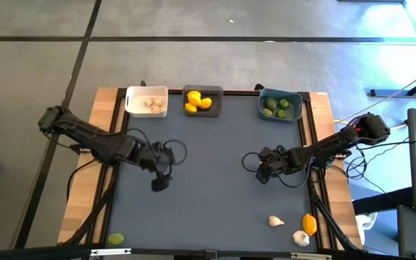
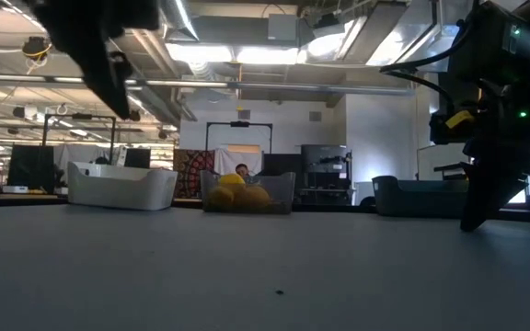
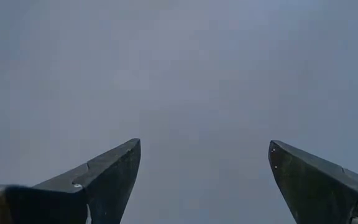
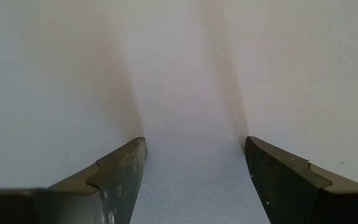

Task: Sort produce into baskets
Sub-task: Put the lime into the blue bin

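the left end effector hung over bare mat on the left half of the tabletop, its two fingers spread wide with nothing between them; its wrist view showed only grey surface past the tips. the right end effector sat low over the mat right of centre, also spread and empty.

the sorting looked mostly done. the white basket held garlic-like bulbs, the dark grey basket lemons, the teal basket limes, all three in a row along the far edge. four pieces remained at the near edge: a stray lime at the near-left corner, and two garlic bulbs with an orange-yellow fruit at the near-right, the fruit just beside the second bulb.

the lime seemed the left arm's natural pick. it would want to descend squarely over the fruit, fingers straddling its widest part, and close gently since a round fruit could roll away. on the right, the bulb standing apart looked the easier first pick; the crowded pair risked nudging each other.
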Controlling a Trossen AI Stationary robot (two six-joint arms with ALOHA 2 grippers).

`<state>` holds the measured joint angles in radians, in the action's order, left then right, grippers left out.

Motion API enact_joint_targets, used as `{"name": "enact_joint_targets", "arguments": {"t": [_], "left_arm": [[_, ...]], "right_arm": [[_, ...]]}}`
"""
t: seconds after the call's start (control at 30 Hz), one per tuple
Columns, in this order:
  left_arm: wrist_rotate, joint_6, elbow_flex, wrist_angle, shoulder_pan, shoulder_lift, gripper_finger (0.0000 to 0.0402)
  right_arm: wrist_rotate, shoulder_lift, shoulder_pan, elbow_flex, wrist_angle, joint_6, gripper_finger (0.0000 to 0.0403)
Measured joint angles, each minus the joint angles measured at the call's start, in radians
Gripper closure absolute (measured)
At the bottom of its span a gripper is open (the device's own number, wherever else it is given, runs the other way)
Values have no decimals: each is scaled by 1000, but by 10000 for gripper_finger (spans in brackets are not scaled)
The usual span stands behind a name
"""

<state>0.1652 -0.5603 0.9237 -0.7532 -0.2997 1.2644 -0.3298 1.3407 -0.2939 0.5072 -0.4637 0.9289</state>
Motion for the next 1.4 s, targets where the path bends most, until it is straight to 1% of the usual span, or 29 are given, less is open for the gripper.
{"name": "enact_joint_targets", "arguments": {"t": [0.2,0.37,0.53,0.73,0.97,1.13,1.2,1.33,1.4], "left_arm": [[-63,-194,0,-37,-155,0,55],[-73,-337,0,-78,-268,1,55],[-89,-430,0,-75,-363,7,55],[-90,-488,0,-74,-428,64,55],[-189,-590,0,-70,-532,157,55],[-307,-692,-1,-54,-604,217,55],[-354,-752,-1,-12,-634,238,55],[-387,-825,-1,69,-694,271,55],[-393,-854,0,77,-718,284,55]], "right_arm": [[0,0,0,0,0,0,126],[0,0,0,0,0,-1,126],[0,0,0,0,-1,-1,126],[0,0,0,0,-1,-1,126],[1,0,0,0,-1,-1,126],[0,0,0,0,0,-21,126],[-1,0,0,0,0,-22,126],[-2,0,0,0,0,-27,126],[-9,0,0,0,0,-40,126]]}}
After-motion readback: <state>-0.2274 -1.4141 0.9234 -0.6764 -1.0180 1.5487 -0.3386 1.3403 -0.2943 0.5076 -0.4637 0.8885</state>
